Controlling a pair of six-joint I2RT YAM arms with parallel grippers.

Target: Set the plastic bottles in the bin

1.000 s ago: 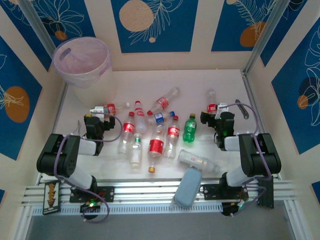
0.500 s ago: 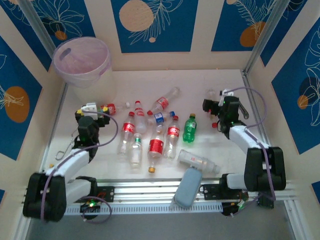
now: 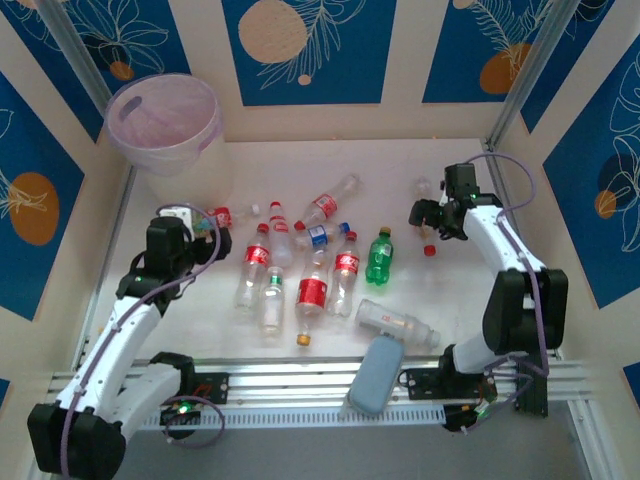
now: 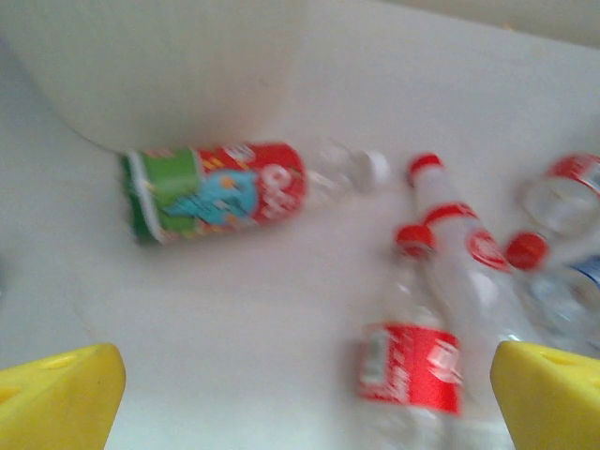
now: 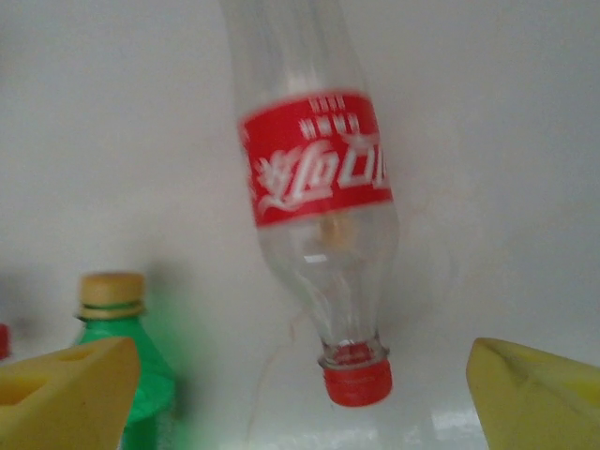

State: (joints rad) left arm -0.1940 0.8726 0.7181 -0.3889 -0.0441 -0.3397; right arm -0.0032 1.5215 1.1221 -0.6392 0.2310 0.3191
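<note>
The bin [image 3: 165, 120] stands at the table's far left corner; its pale wall [image 4: 169, 66] fills the top of the left wrist view. My left gripper [image 3: 200, 222] [image 4: 300, 403] is open over bare table, with a red-and-green-labelled bottle [image 4: 220, 187] [image 3: 218, 214] lying ahead of it beside the bin. A red-labelled bottle [image 4: 412, 361] lies near its right finger. My right gripper [image 3: 425, 218] [image 5: 300, 398] is open above a clear red-labelled bottle [image 5: 319, 206] [image 3: 424, 187]. The bottle's red cap [image 5: 356, 382] sits between the fingers, touching neither.
Several more bottles [image 3: 300, 260] lie in a cluster mid-table, with a green bottle [image 3: 379, 258] [image 5: 122, 375] at its right. A clear bottle [image 3: 398, 322] and a grey-blue pad [image 3: 378, 375] lie near the front rail. Walls enclose the table.
Both grippers have risen. The left gripper drew up and back from the bottle by the bin; the right gripper turned as it rose over the right-hand bottle and its fingers narrowed slightly.
</note>
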